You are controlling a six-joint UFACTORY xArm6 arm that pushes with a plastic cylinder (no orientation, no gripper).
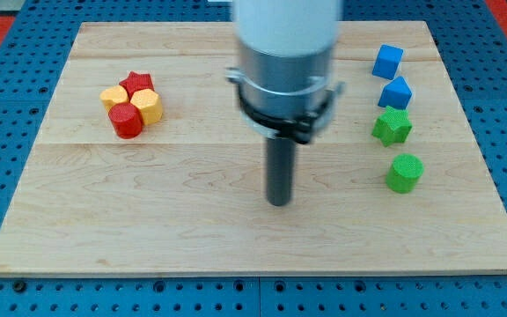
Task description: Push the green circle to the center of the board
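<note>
The green circle [404,173] lies near the board's right edge, below the middle. My tip [279,202] rests on the wooden board [192,220] a little below its centre, well to the left of the green circle and apart from it. The arm's white and grey body hangs over the board's top centre and hides the wood behind it.
A green star [392,127] sits just above the green circle. Two blue blocks [388,61] [395,92] lie above that, at the view's right. At the view's left are a red star [135,84], a yellow block [114,96], a yellow hexagon [148,106] and a red cylinder [127,121], clustered together.
</note>
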